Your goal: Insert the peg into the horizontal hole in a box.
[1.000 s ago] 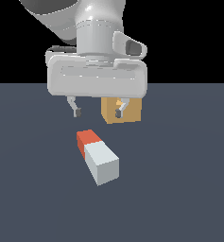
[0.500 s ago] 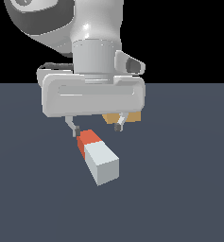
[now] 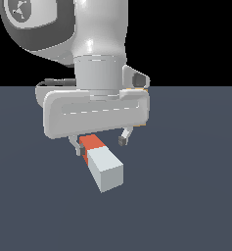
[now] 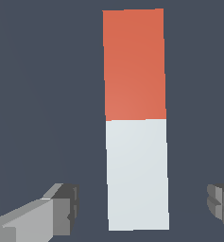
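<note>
The peg [image 3: 101, 160] lies flat on the dark floor, its red-orange end toward the arm and its grey-white end toward the camera. In the wrist view the peg [image 4: 136, 118] runs lengthwise between the two fingers. My gripper [image 3: 102, 145] is open, low over the peg's red end, one fingertip [image 3: 81, 149] on each side of it and not touching. In the wrist view the gripper [image 4: 144, 208] straddles the grey-white part. The box and its hole are hidden behind the gripper body in the exterior view and out of the wrist view.
The arm's white hand body [image 3: 95, 113] fills the middle of the exterior view and blocks what is behind it. The dark grey floor [image 3: 196, 196] stretches around the peg.
The gripper has moved toward the camera and down, from beside the box to over the peg's red end. The box is now covered by the hand. The peg has not moved.
</note>
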`<state>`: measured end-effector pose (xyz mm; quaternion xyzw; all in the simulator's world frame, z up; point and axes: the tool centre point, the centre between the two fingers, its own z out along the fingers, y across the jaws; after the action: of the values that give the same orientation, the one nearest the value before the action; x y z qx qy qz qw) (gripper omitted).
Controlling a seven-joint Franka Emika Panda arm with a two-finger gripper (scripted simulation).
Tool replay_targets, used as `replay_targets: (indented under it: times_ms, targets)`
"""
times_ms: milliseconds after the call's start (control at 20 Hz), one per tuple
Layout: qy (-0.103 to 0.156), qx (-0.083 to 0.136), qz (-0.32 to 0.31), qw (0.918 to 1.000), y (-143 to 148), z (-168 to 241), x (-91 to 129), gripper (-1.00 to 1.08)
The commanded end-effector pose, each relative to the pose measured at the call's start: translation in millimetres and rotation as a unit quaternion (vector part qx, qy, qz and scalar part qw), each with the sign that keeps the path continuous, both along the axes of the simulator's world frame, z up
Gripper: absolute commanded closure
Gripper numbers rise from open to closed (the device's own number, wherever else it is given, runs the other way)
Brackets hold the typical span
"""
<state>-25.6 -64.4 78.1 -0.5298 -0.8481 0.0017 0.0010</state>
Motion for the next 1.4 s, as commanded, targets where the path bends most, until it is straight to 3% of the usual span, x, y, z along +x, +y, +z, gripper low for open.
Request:
replay_targets:
  times_ms: [0,400,1150,1200,1350]
  targets:
    - [-0.001,0.001,0.009,1.0000,-1,-2,1,-0.92]
    - [-0.001,0.001,0.012,0.9999,-2,-7,1,-0.92]
    - [-0.002,0.001,0.013,0.9999,-2,-54,1,-0.92]
    - [-0.002,0.001,0.013,0.9999,-2,-54,1,1.08]
    - [-0.002,0.001,0.013,0.9999,-2,-54,1,1.08]
